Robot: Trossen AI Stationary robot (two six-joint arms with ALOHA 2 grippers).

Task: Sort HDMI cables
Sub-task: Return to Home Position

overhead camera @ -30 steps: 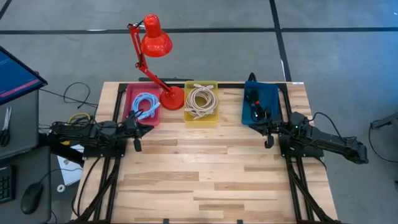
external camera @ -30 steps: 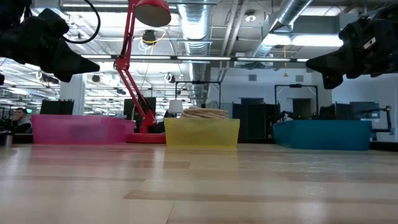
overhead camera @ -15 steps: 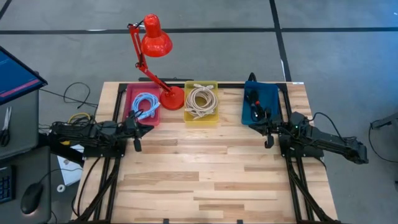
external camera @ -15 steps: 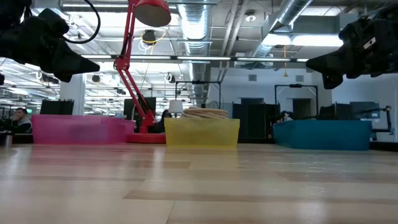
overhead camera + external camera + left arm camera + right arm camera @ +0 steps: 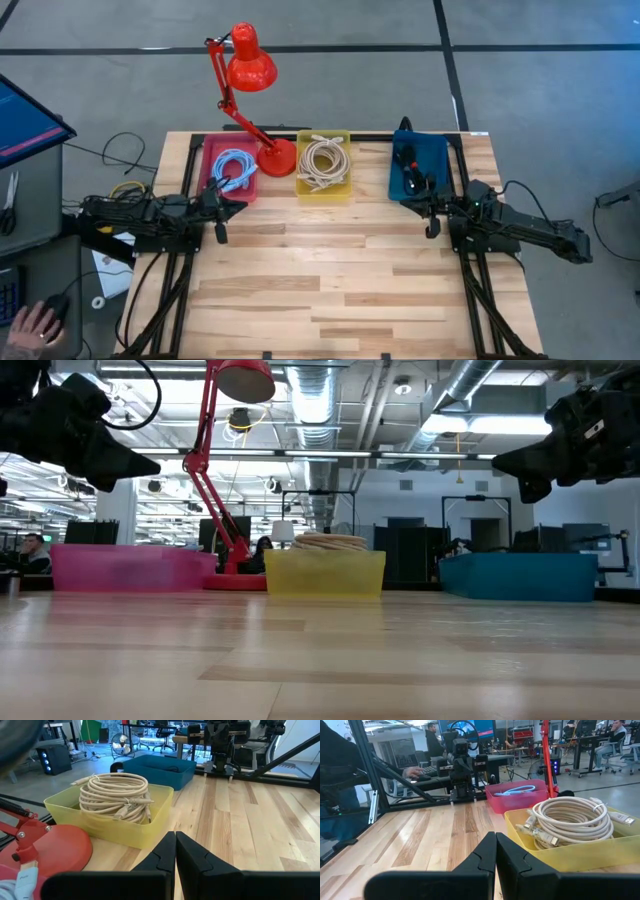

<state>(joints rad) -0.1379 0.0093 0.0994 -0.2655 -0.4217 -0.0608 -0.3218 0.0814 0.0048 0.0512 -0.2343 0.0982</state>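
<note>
Lower left of the high view, a person's hand [image 5: 35,322] rests off the desk [image 5: 330,290], well apart from me, so no worry there unless it reaches in. Moving right, my left claw [image 5: 175,840] is pinched closed on nothing, hanging near the front edge of the pink bin [image 5: 212,165], where the light blue cables [image 5: 233,168] lie. If I swing wide folding home, I could knock that bin. Next, the red lamp [image 5: 250,60]: its base [image 5: 277,157] sits tight between the pink bin and the yellow bin [image 5: 323,191], and its arm leans up over the pink side. That's the thing I'd clip if I lift too high. Centre frame, the beige cables [image 5: 323,160] are heaped above the yellow rim in the low view, with connector ends poking out, and a bump to the desk could spill a loop. Right of that, the blue bin [image 5: 440,150] holds the black bundles [image 5: 410,176]. My right claw [image 5: 495,840], also closed and empty, sits just beside its near corner, so a careless retreat could drag the bin.
</note>
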